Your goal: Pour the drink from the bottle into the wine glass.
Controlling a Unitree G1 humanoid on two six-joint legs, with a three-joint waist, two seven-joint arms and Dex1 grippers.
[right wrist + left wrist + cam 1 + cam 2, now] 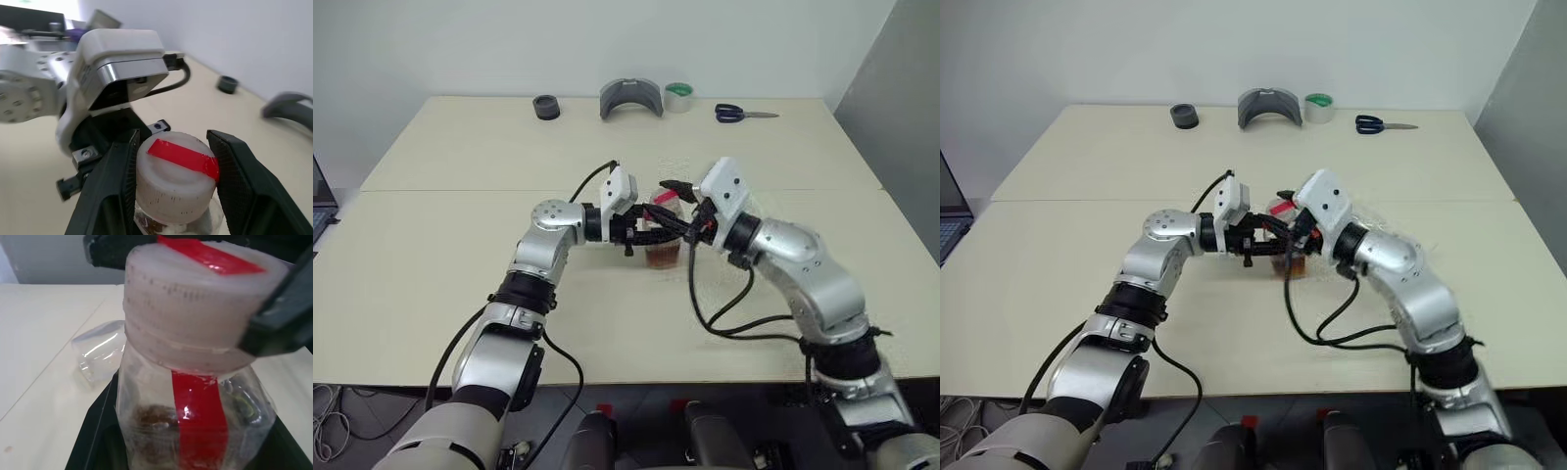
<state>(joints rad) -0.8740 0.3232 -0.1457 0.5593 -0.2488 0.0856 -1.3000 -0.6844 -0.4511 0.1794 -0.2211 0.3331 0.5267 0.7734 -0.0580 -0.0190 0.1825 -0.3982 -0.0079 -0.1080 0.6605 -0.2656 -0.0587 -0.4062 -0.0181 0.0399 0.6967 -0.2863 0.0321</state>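
Bottle [663, 240] sits mid-table between both arms. Left gripper [651, 233] is clamped on its body, steadying it. Right gripper [171, 161] straddles the cap [177, 176], fingers [120, 171] on both sides, one touching; full pinch can't be confirmed. Handling guess: thin clear plastic, light, squashes easily, so hold the body low and firm, twist at the ribbed cap. Left wrist view picks up the wine glass [100, 350] lying tipped over on the table behind the bottle. Right wrist view gives the cap grip.
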